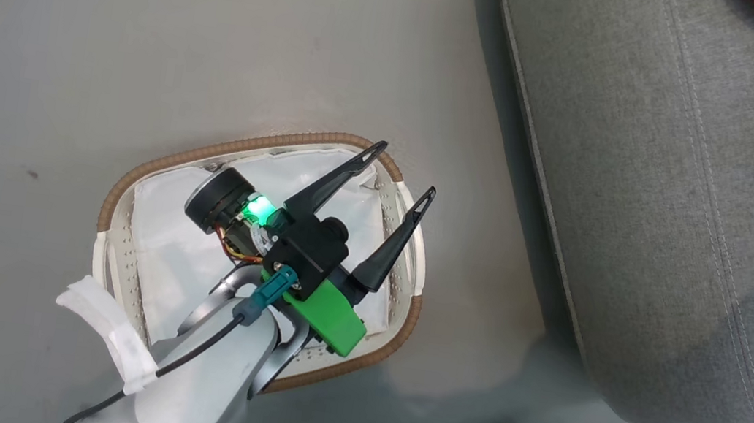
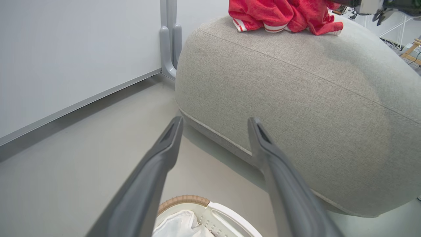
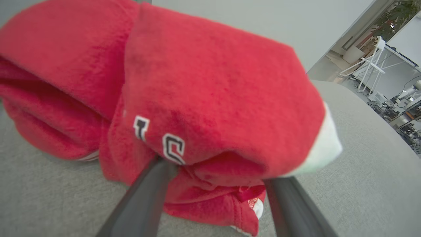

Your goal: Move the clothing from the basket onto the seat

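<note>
Left claw point(image 1: 406, 168) spread, empty, basket point(image 1: 131, 177) below | right claw point(image 3: 217, 171) spread, tips hidden from us under clothing point(image 3: 213, 92) on seat point(image 3: 361, 164)

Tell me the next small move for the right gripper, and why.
Probably draw the right gripper up and back off the red fleece clothing. Its fingers stand apart around the garments, which rest on the large grey fabric seat. Under the open left gripper, the white oval plastic basket seems to hold nothing but its white liner, though the arm hides part.
</note>
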Robot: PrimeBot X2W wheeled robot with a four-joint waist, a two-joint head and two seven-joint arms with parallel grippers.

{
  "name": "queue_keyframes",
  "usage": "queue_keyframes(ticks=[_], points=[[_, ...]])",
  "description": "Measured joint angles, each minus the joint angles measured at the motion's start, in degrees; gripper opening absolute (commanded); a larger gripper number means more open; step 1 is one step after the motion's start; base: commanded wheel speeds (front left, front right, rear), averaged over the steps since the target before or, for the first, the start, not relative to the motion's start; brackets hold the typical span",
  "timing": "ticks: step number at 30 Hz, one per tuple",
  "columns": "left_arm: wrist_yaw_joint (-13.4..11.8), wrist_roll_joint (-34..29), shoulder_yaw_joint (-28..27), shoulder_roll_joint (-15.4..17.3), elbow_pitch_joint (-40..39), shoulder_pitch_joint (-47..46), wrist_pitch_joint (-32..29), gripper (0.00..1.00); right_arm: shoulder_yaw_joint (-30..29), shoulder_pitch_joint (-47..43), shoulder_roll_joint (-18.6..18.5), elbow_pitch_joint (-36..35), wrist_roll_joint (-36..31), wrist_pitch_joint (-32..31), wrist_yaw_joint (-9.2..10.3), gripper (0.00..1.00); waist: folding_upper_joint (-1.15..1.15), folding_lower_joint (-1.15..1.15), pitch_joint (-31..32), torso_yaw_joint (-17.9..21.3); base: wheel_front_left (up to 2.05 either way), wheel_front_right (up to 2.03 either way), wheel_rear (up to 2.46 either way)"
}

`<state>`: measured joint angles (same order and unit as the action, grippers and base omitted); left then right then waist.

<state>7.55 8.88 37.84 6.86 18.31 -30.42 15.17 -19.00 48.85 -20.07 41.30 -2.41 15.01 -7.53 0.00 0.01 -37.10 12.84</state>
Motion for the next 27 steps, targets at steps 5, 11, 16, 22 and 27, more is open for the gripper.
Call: queue_keyframes(ticks=[5, 11, 16, 22, 27], points=[[0.0, 0.79, -0.36, -1.03, -0.03, 0.53, 0.0, 1.0, 1.92, -6.05, -0.02, -2.12, 0.64, -0.01, 0.0, 1.0, 0.0, 0.0, 2.59, 0.14, 0.0, 0.0, 0.0], [0.0, 1.66, -1.53, -2.11, -0.19, 1.74, 0.0, 1.0, 1.86, -12.48, 1.82, -5.78, 1.52, -0.01, 0.0, 1.0, 0.0, -0.01, 6.31, -0.31, 0.0, 0.0, 0.0], [0.0, 2.37, -2.76, -2.63, -0.44, 3.28, 0.0, 1.0, 2.53, -17.58, 4.37, -9.78, 1.54, -0.01, 0.0, 1.0, 0.0, -0.01, 9.53, -1.24, 0.0, 0.0, 0.0], [0.0, 3.12, -3.96, -3.21, -0.7, 5.18, 0.0, 1.0, 3.77, -20.44, 4.99, -13.25, 1.62, -0.01, 0.0, 1.0, 0.0, -0.01, 12.91, -2.88, 0.0, 0.0, 0.0], [0.0, 3.87, -4.85, -3.66, -0.98, 6.52, 0.0, 1.0, 5.33, -21.25, 4.86, -15.29, 1.94, -0.01, 0.0, 1.0, 0.0, -0.01, 15.57, -4.72, 0.0, 0.0, 0.0]])
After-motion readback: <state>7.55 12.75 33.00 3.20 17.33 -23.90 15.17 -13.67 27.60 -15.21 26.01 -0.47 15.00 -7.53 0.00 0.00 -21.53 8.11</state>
